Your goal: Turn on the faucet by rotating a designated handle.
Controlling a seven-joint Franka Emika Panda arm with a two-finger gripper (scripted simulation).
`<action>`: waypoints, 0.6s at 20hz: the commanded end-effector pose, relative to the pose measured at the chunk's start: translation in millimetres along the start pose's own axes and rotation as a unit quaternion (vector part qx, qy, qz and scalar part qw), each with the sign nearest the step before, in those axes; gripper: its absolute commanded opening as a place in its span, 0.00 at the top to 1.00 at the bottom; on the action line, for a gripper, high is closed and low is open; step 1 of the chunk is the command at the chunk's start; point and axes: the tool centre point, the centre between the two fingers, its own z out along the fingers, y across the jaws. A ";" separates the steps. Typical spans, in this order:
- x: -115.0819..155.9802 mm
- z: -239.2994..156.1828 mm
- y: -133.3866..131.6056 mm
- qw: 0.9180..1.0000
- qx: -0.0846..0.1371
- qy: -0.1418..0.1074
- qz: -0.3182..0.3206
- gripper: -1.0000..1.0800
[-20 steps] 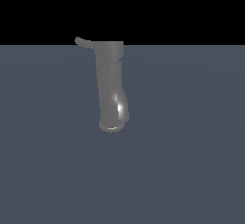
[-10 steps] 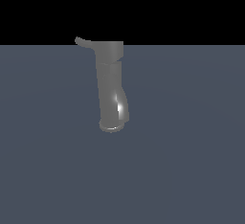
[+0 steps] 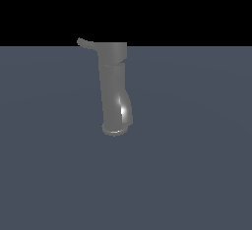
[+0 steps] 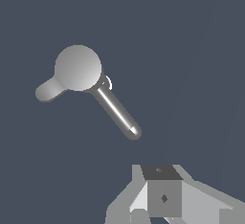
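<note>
Exterior view pictures show nothing changed over the last second: the faucet is planted upright on the tabletop, untouched, so turning is not yet begun. Its handle juts sideways from the faucet's top. The claw is kept well away from the faucet; its opening cannot be told.

The faucet stands upright near the middle of the floor, its flared rim lowest. The handle juts from its top toward the exterior view's left. In the wrist view the gripper sits well apart from both
</note>
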 end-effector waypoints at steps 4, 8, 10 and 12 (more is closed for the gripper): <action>18.9 12.3 -22.7 0.998 0.000 0.003 0.058 1.00; 31.8 22.6 -39.5 0.995 0.000 0.004 0.100 1.00; 37.9 28.2 -48.1 0.993 0.001 0.005 0.121 1.00; 43.9 34.1 -56.7 0.990 0.001 0.006 0.141 1.00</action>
